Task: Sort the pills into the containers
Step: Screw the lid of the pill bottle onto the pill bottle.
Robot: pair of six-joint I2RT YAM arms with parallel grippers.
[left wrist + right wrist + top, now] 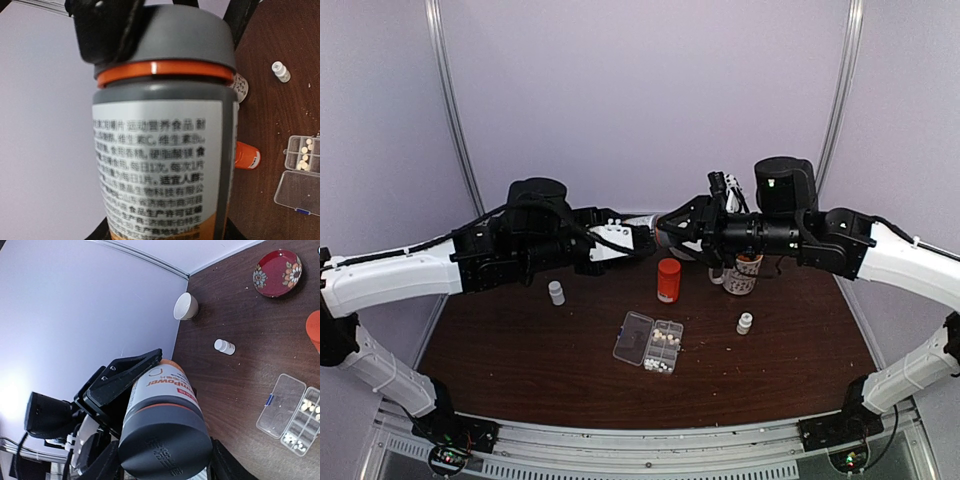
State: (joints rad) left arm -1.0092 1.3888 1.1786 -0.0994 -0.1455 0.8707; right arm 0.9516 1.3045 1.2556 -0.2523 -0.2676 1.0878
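Pills (665,338), tiny and pale, sit in several cells of the clear organizer (632,338). It lies near the middle of the dark counter (510,360), with its lid swung open and flat on its left side. At the left of the overhead view, the left arm reaches inward above the counter. A small white bottle (556,292) stands upright beneath it, well apart from the organizer. The left jaws are clamped around the body of a large bottle (160,165), which hangs in the air between the two arms, above the back of the counter. Its white label with dark print fills the left wrist view, and an orange ring runs just under its grey cap (165,440). The bottle lies roughly level, with the cap end toward the right arm. The right jaws grasp that cap, with a dark finger on either side of it in the right wrist view. Below the large bottle, an orange bottle (668,280) stands upright just behind the organizer, not touching it. Farther right, a patterned white container (744,275) stands partly hidden under the right arm. A second small white bottle (745,323) stands in front of it, to the right of the organizer. The right wrist view alone shows a white bowl (186,306) by the wall and a red flowered plate (276,272) on the counter.
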